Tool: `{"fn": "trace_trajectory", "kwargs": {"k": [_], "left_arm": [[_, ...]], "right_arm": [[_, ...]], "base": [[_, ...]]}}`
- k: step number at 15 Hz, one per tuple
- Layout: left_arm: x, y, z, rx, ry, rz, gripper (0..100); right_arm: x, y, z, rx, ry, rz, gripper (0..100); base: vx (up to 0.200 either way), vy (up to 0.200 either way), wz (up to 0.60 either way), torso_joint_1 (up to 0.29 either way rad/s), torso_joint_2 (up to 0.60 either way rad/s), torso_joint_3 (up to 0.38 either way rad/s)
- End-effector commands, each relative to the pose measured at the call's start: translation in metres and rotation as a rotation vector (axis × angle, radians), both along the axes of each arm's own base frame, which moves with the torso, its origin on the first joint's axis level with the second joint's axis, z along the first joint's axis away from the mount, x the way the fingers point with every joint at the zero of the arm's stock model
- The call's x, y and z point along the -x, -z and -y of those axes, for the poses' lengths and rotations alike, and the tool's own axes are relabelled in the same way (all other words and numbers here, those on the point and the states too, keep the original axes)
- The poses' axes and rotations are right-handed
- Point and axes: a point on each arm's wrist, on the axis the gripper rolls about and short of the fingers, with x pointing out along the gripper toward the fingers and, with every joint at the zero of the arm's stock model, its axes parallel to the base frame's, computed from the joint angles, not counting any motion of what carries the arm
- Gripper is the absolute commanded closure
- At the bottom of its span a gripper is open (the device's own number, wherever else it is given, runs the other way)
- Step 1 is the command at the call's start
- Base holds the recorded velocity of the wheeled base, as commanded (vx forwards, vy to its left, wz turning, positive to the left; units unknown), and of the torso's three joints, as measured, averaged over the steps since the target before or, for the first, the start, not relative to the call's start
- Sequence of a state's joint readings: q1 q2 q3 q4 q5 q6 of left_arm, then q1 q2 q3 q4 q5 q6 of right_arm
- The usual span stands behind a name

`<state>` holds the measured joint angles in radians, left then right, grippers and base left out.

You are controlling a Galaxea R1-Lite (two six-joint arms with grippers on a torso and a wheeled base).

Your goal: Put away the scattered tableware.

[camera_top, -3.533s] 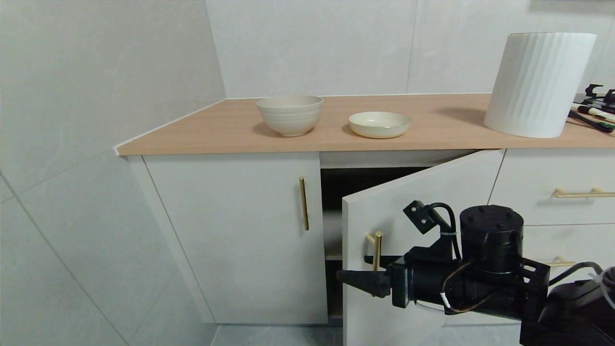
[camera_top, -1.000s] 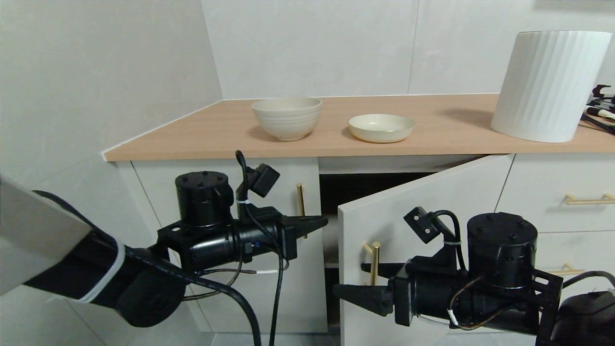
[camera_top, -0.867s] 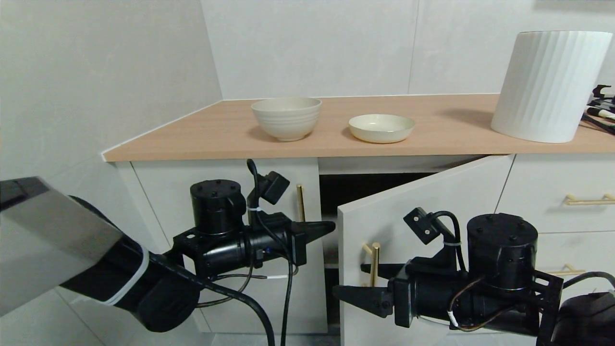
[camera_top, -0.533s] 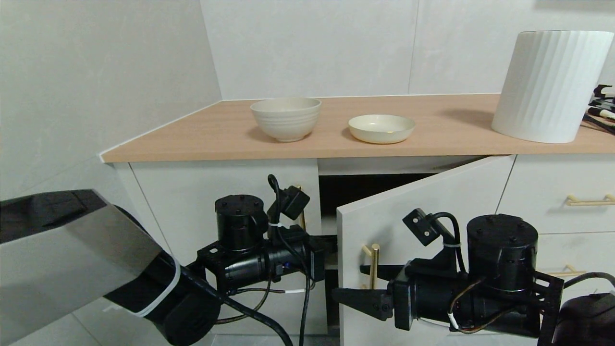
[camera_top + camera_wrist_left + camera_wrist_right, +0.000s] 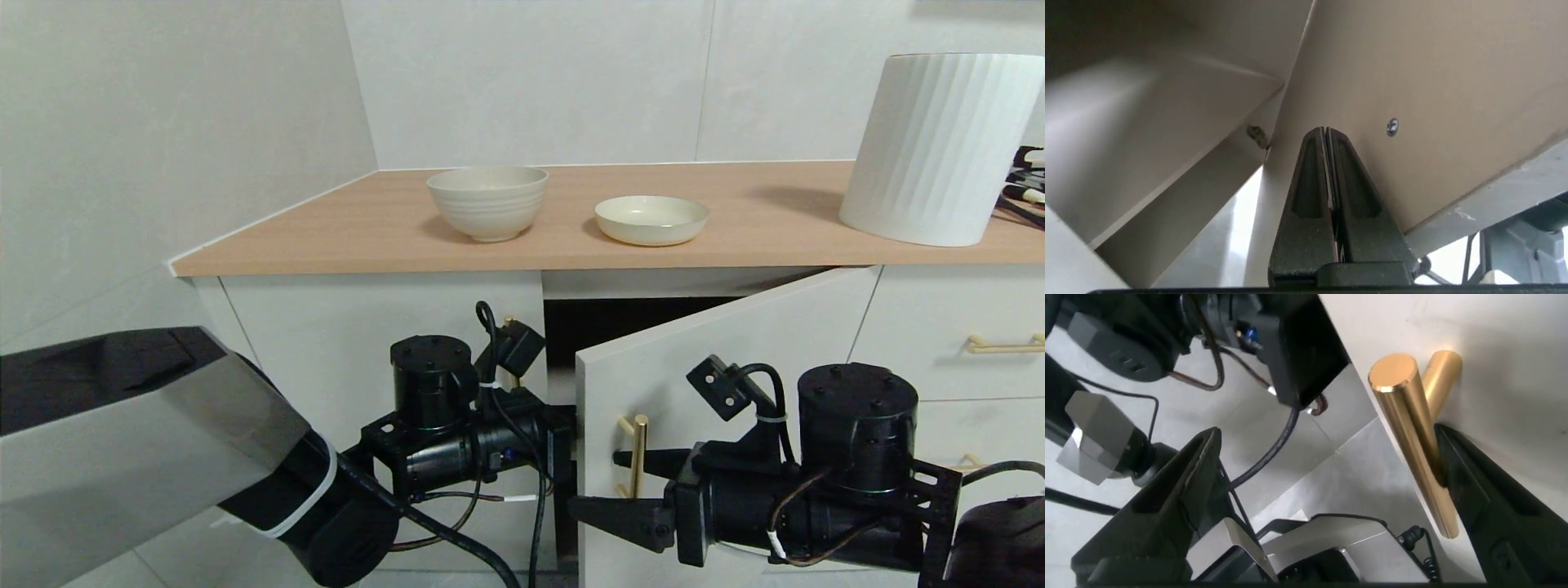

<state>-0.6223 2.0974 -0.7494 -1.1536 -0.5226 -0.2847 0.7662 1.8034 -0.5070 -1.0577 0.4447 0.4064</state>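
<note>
A ribbed cream bowl point(image 5: 487, 202) and a shallow cream dish point(image 5: 651, 219) stand apart on the wooden countertop point(image 5: 343, 237). Below them the right cabinet door point(image 5: 735, 335) hangs partly open. My left gripper point(image 5: 1326, 143) is shut and empty, its tips resting against the door's inner face point(image 5: 1437, 98); in the head view its wrist point(image 5: 522, 441) sits at the dark gap by the door's edge. My right gripper point(image 5: 594, 482) is open, with the door's brass handle point(image 5: 636, 453) between its fingers. The handle point(image 5: 1413, 433) lies close to one finger point(image 5: 1478, 498), untouched by the other.
The left cabinet door point(image 5: 367, 335) is closed, its brass handle point(image 5: 508, 322) mostly hidden behind my left arm. A tall white ribbed container point(image 5: 939, 147) stands at the counter's right, with small tools point(image 5: 1024, 184) beyond it. Drawers with brass pulls point(image 5: 1000, 343) lie to the right.
My left arm came into view, then moved right and down until its shut fingers slipped into the gap behind the open door's edge. The right gripper stayed at the handle.
</note>
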Motion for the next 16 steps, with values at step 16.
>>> {"fn": "trace_trajectory", "kwargs": {"k": [16], "left_arm": [[0.014, -0.009, 0.023, 0.026, 0.062, -0.032, 100]], "right_arm": [[0.061, 0.004, 0.093, 0.08, 0.142, 0.039, 0]], "base": [[-0.038, 0.0, 0.0, 0.0, 0.0, 0.001]]}}
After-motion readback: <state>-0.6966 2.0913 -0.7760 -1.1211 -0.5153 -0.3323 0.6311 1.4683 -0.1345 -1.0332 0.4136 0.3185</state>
